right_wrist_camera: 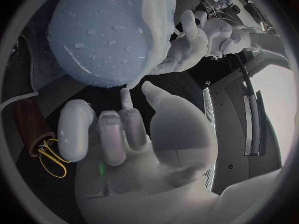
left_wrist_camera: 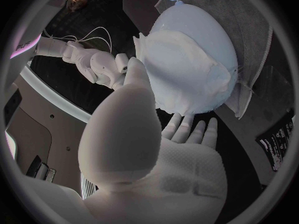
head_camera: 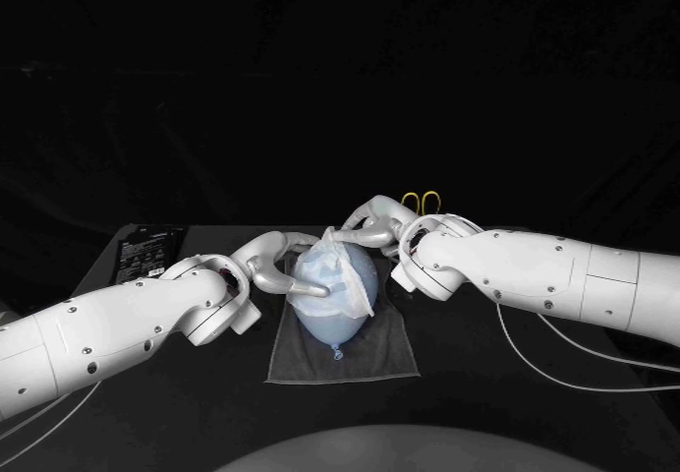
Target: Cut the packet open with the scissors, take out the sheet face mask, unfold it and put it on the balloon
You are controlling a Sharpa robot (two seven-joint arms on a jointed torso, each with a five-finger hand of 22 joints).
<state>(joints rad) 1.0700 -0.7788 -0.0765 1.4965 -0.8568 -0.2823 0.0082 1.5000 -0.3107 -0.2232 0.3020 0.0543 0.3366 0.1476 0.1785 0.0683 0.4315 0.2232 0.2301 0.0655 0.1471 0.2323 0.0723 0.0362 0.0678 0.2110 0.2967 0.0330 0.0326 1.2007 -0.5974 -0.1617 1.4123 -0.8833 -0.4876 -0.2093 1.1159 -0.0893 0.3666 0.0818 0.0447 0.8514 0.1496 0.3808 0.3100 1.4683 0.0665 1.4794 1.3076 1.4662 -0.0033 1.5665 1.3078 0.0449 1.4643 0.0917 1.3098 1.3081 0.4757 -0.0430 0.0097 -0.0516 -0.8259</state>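
Observation:
A pale blue balloon lies on a grey cloth, knot toward me. The white sheet mask is draped over its far half. My left hand is at the balloon's left side; its thumb rests on the mask's edge and its fingers spread beside the balloon. My right hand is at the balloon's far end, holding nothing, one fingertip at the balloon.
The scissors' yellow handles lie just behind my right hand. A black packet lies at the table's left. The cloth reaches past the balloon on both sides.

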